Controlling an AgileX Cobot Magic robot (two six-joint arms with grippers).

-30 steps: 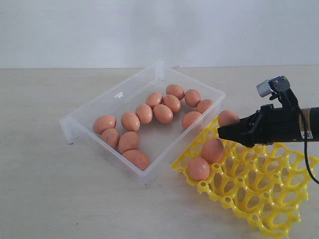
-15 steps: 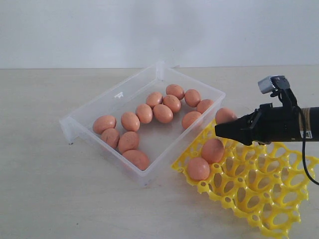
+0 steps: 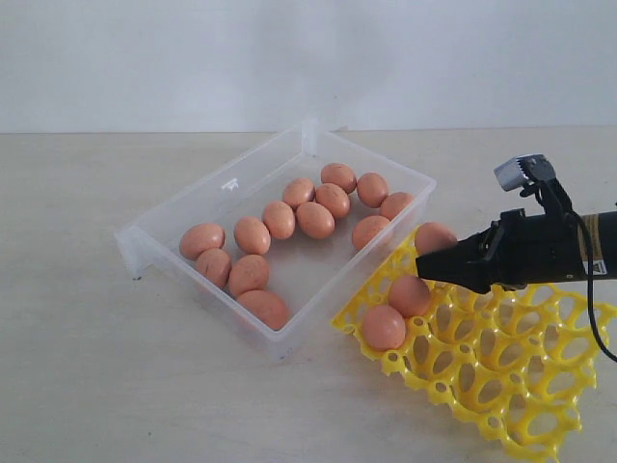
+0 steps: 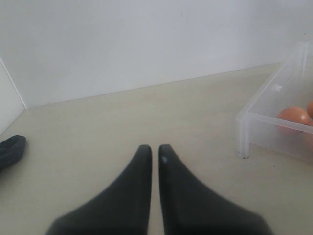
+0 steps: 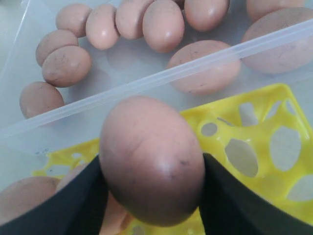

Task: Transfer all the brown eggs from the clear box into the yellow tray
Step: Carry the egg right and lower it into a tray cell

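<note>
Thirteen brown eggs (image 3: 315, 220), by my count, lie in the clear box (image 3: 217, 188), in two loose clusters: one at the near-left end, one toward the far-right end. The box sits skewed on a pale tabletop (image 3: 96, 386) with a plain white wall (image 3: 289, 58) behind it.

The yellow tray (image 3: 393, 363) lies just beside the box's right-hand long wall, corner almost touching it. That low frosted wall stands between the boxed eggs and the tray. Two more eggs already sit in adjoining cups at the tray's near-left corner (image 3: 384, 326), (image 3: 410, 295).

The right fingers (image 3: 434, 266) reach in from the right, roughly level, spread wide and clamped on the two sides of one held egg (image 5: 151, 159). That egg bulges past the fingertips. It hangs over the tray's edge cups next to the box wall, above and just behind the two seated eggs. I can't tell if it touches the tray. A grey block (image 3: 525, 172) rides on top of the arm, and a black cable (image 3: 593, 318) drops behind it over the tray.

The left fingers (image 4: 145, 156) hang over bare tabletop well apart from the box corner, pinched to a thin slit with nothing between them. A dark rounded object (image 4: 10, 149) lies at the tabletop's edge; can't tell what it is.
</note>
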